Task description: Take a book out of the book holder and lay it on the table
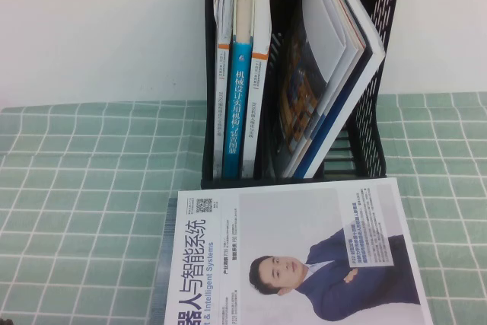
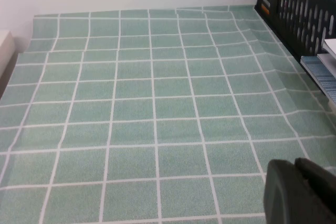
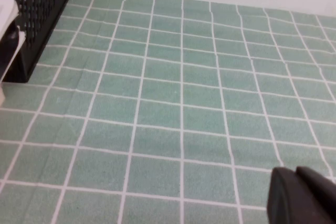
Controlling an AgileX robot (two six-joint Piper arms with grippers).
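Note:
The black book holder (image 1: 365, 112) stands at the back of the green gridded table (image 1: 84, 188). Several large thin books lean in its right compartment. The outermost is white with a dark blue cover against it (image 1: 346, 89); its printed front is hidden, so I cannot tell whether it is the catalogue. Neither gripper shows in the high view. My left gripper (image 2: 295, 182) hovers shut and empty over bare cloth to the left of the holder (image 2: 299, 9). My right gripper (image 3: 297, 184) hovers shut and empty over bare cloth to the right of the holder (image 3: 42, 3).
A white magazine picturing a man in a blue suit (image 1: 304, 256) lies flat on the table in front of the holder. A teal-spined book (image 1: 238, 104) and white books stand upright in the left compartments. A white wall is behind.

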